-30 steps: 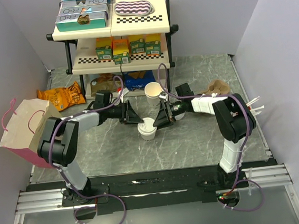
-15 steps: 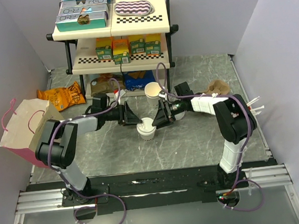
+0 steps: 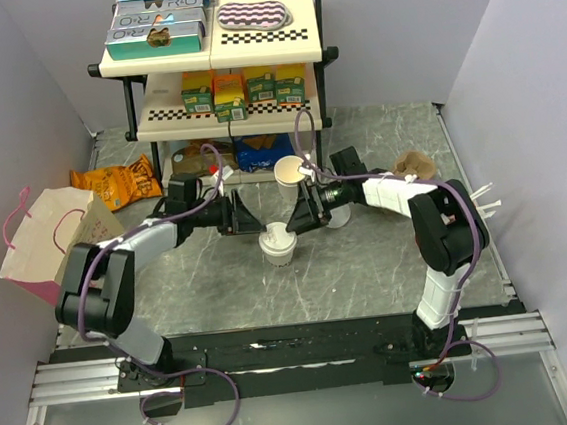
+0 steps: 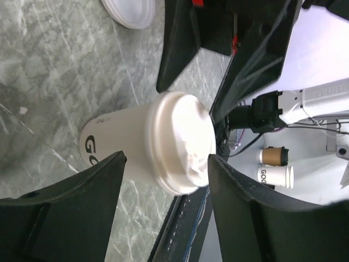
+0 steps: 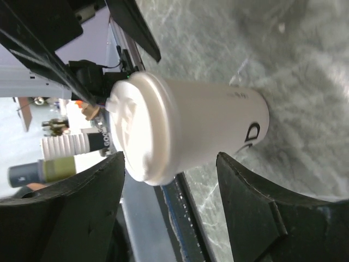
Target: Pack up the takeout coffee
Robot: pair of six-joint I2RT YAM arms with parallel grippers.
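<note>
Both pairs of jaws are spread, nothing clamped: the left gripper [image 3: 248, 219] and right gripper [image 3: 303, 214] are set on either side of the lidded cup [image 3: 277, 243], which is stood upright on the table [image 3: 369, 265], probably so it can be carried to the paper bag [image 3: 51, 250].

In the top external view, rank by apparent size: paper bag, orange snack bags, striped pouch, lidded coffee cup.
1. paper bag
2. orange snack bags
3. striped pouch; it sits higher, nearer the camera, so its place against the snack bags is unsure
4. lidded coffee cup
</note>
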